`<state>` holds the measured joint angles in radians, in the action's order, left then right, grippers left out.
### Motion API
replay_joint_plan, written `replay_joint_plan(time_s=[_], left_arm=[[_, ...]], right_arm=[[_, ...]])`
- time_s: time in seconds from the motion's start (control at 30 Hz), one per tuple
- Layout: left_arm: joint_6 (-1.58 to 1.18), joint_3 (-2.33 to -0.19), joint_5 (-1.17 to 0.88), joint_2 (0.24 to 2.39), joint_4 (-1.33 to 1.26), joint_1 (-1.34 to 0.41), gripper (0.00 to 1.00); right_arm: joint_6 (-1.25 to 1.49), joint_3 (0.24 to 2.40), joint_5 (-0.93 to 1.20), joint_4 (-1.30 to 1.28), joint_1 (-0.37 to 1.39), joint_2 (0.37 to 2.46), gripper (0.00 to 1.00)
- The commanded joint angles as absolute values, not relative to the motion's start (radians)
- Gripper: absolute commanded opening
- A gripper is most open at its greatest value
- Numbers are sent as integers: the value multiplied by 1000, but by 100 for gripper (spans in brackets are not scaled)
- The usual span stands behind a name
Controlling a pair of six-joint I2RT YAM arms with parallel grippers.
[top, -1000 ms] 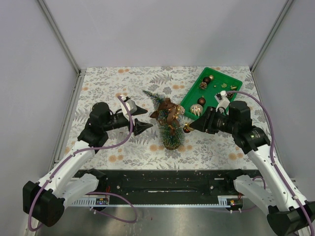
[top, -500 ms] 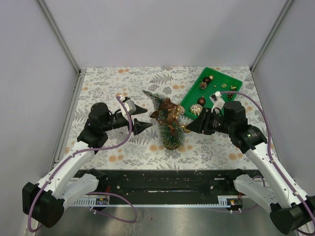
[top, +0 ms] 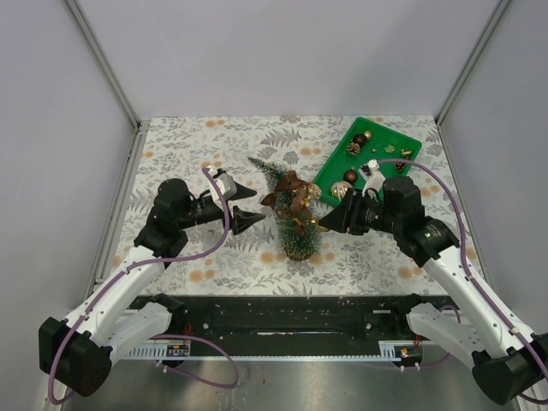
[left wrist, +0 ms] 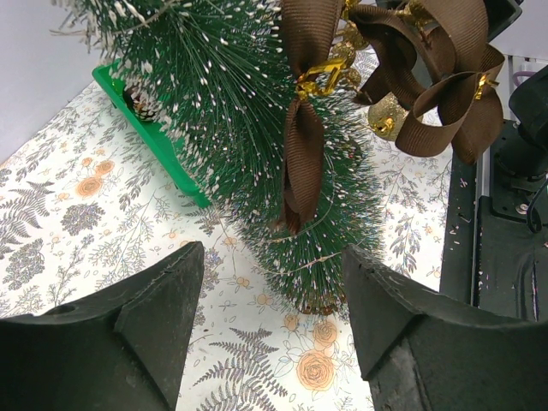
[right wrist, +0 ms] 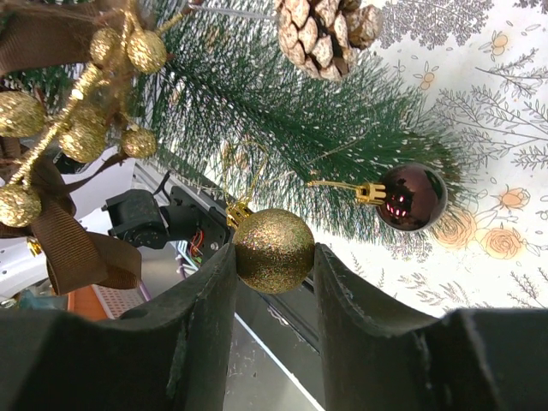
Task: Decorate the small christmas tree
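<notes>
The small christmas tree [top: 291, 214] stands tilted in the middle of the patterned cloth, with a brown ribbon bow [top: 291, 195] and gold beads on it. My left gripper [top: 257, 206] is open just left of the tree, nothing between its fingers. In the left wrist view the tree [left wrist: 248, 128] rises just beyond that gripper [left wrist: 272, 287]. My right gripper [right wrist: 274, 257] is shut on a gold glitter ball [right wrist: 274, 250], held against the tree's right side [top: 330, 221]. A dark red bauble [right wrist: 411, 197] and a pine cone [right wrist: 321, 30] hang on the branches.
A green tray [top: 381, 133] at the back right holds several more ornaments. Its edge [left wrist: 154, 137] lies behind the tree in the left wrist view. The black rail [top: 282, 321] runs along the table's near edge, and the enclosure walls stand close on both sides.
My right gripper has moved left and a little away from the near edge with the gold ball, up against the tree. The left gripper has barely moved.
</notes>
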<state>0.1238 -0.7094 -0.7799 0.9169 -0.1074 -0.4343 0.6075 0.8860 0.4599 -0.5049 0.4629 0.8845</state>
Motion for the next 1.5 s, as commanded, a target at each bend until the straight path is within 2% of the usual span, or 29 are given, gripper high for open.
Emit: replay_joint_plan(time_s=[0.0,0.8,1.17,1.47], left_arm=[[132,-696,-810,893,-170,-433,69],[104,-680,-811,874,-179,-431,67],[89,-667,-816,865,-189,-431,66],[83,-670,-819,862,-190,-433,65]], right_arm=[[620,890,437,-433,482,896,13],[606,853,334,-437,526,897,12],[562,937,285,-452,529,931,11],[451,1026,158,-561,529,971,11]])
